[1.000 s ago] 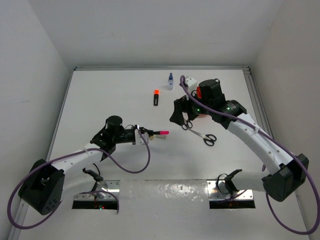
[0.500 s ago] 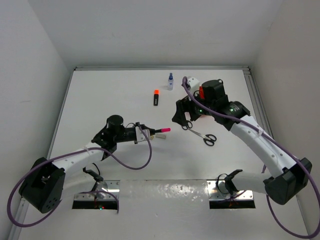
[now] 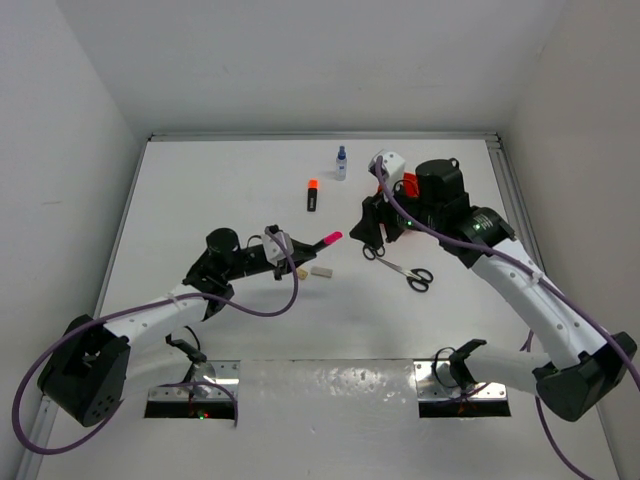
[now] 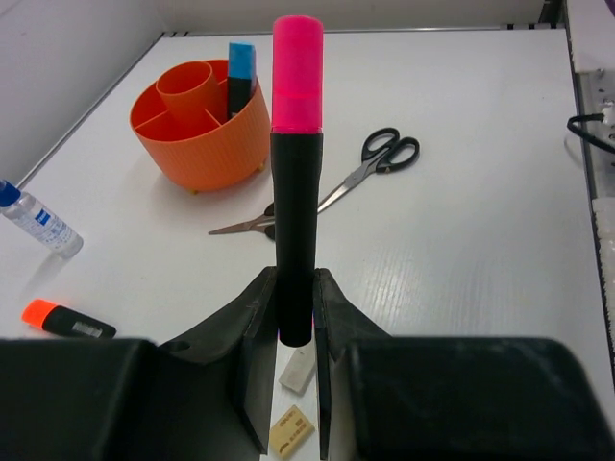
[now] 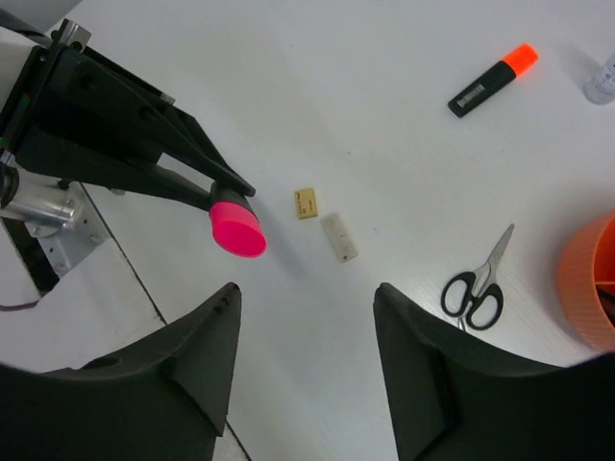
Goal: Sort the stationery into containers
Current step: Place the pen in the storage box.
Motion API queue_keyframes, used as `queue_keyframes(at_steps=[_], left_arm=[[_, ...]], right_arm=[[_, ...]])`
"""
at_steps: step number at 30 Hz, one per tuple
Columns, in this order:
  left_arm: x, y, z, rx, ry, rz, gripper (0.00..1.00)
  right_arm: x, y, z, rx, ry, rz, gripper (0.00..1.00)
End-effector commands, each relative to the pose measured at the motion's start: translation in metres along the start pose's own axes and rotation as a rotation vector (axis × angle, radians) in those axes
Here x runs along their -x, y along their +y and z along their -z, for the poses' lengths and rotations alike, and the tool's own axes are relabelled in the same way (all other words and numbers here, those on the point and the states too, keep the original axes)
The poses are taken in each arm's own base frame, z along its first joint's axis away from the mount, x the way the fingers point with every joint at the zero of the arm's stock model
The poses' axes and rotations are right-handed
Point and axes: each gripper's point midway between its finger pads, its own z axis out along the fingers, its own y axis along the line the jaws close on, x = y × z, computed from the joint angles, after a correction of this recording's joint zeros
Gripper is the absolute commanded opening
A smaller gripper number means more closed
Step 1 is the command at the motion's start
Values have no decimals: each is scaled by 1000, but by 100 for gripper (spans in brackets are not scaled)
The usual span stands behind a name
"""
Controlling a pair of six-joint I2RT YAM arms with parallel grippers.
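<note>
My left gripper is shut on a black marker with a pink cap and holds it tilted up above the table, cap pointing far-right. A grey eraser and a beige eraser lie below it. My right gripper hangs open and empty above the table, with the pink cap ahead of its left finger. The orange tub holds a blue-capped marker. In the top view the right arm hides most of the tub.
Black-handled scissors lie near the tub. An orange-capped marker and a small blue-capped bottle sit towards the back. White walls close in the table on three sides.
The left gripper has lifted and tipped the pink-capped marker upward, uncovering the erasers. The right arm has risen a little, and its jaws have narrowed somewhat.
</note>
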Motion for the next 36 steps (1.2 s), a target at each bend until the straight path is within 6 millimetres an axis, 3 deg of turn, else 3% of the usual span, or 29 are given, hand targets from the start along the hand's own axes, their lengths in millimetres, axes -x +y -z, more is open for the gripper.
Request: queue_keyframes(at_steps=[1, 3, 7, 15, 21, 30, 36], left_arm=[[39, 10, -3, 31, -107, 9, 0], [43, 11, -3, 39, -126, 21, 0], [52, 13, -3, 52, -168, 55, 0], [58, 14, -4, 59, -201, 80, 0], [64, 16, -2, 73, -226, 67, 0], [70, 24, 2, 129, -252, 51, 0], [70, 28, 4, 162, -266, 49, 0]], right_arm=[[27, 9, -2, 69, -63, 52, 55], [31, 13, -6, 101, -69, 55, 55], [41, 26, -16, 200, -94, 56, 67], [40, 40, -39, 279, -70, 46, 68], [48, 51, -53, 336, -81, 48, 46], [40, 54, -58, 344, -94, 10, 2], [43, 65, -61, 378, -140, 9, 0]])
